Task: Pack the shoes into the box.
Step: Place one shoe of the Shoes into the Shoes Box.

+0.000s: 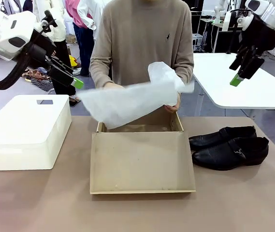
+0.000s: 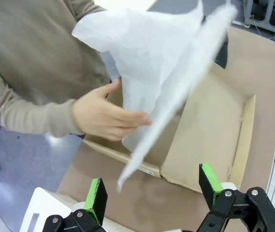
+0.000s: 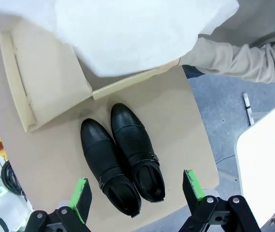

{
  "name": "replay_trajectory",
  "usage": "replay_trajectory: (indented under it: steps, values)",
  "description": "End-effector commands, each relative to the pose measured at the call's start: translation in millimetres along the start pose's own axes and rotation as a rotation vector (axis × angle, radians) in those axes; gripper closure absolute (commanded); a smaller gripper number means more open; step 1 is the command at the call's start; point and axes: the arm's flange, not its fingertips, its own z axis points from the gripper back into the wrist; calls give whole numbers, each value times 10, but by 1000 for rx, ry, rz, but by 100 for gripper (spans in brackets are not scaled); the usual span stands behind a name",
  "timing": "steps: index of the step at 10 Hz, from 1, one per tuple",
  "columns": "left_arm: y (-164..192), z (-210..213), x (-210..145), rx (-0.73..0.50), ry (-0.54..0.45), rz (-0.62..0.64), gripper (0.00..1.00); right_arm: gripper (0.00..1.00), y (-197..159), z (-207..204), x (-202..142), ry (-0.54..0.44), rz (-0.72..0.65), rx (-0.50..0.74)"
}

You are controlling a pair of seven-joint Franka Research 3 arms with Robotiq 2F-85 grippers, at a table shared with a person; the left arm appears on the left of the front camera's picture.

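Descent onto the shoes point(image 1: 229, 147) at 3 o'clock of the box point(image 1: 142, 164) is best withheld until the tissue paper point(image 1: 132, 99) is settled, with left gripper point(image 2: 152, 186) and right gripper point(image 3: 137, 189) wide-jawed, empty.

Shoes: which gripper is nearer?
Right. The right gripper hangs above the shoes, jaws open; the left gripper hangs on the far side of the box, up by the bin.

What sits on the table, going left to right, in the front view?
white bin → box → shoes
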Motion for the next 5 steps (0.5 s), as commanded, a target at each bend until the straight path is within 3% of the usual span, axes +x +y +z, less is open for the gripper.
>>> replay_trajectory:
  steps: [1,5]
  values:
    - [16,-7,-24,-17,-16,-7,0,0,10,9,-18,-16,6,8]
    - [16,-7,-24,-17,-16,-7,0,0,-48,16,-78,9,41,-9]
